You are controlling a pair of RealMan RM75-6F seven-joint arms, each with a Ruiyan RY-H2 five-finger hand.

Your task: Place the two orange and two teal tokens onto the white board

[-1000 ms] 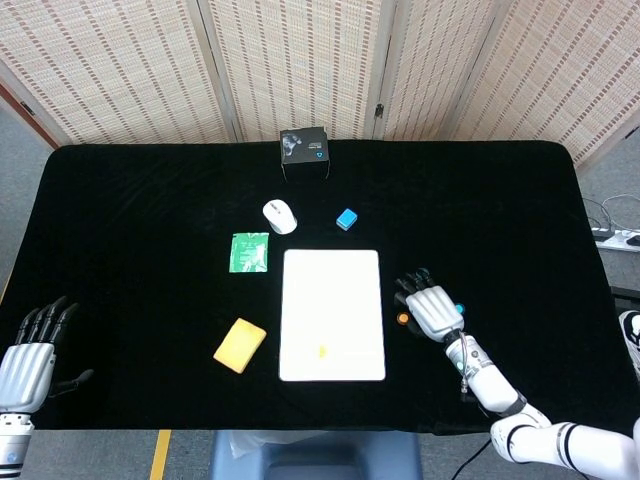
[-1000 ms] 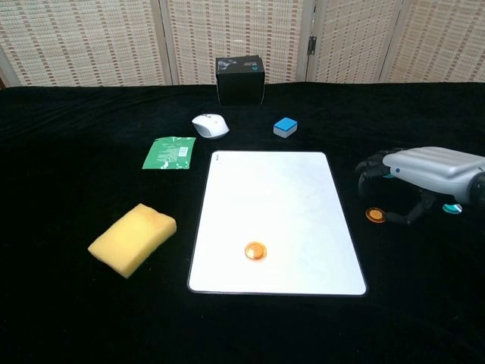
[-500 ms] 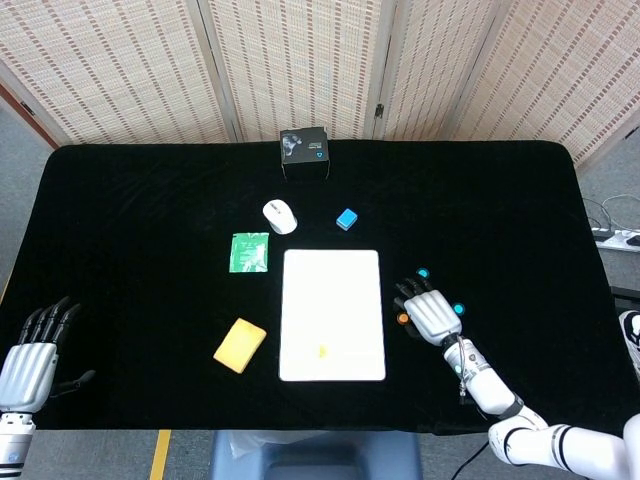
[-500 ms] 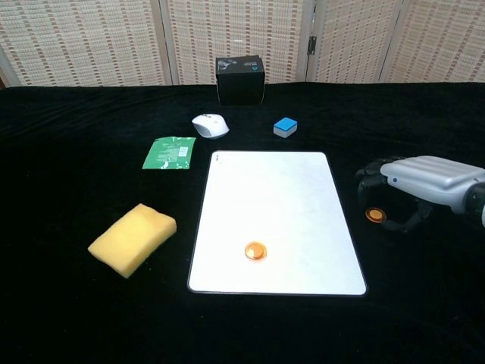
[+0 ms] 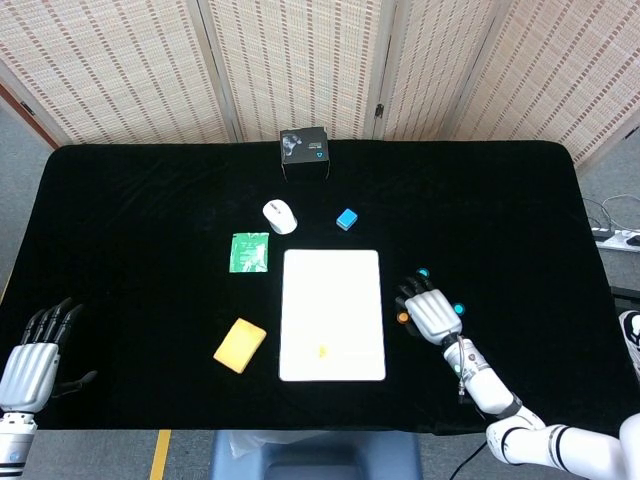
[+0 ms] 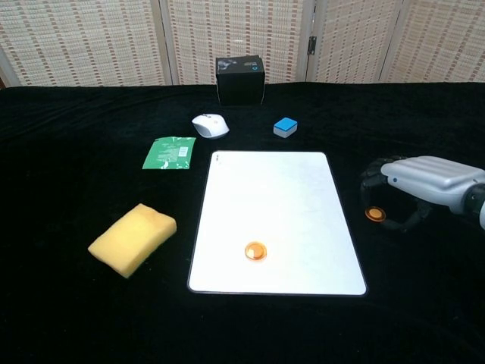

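White board (image 6: 280,189): middle of the black table.
Orange token (image 6: 255,251): on the board, near its front edge.
Second orange token (image 6: 374,214): just right of the board, under the right hand (image 6: 424,182).
Teal tokens (image 5: 423,273) (image 5: 458,309): right of the board, beside that hand.
Right hand: fingers curled over the token; grasp unclear.
Left hand (image 5: 30,362): far left of the board, fingers apart, holding nothing.

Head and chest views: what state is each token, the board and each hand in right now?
White board: flat, carrying one orange token.
Second orange token: on the cloth, under the right hand.
Teal tokens: on the cloth beside the right hand.
Right hand: down at the cloth, closing on the second orange token.
Left hand: open, idle.
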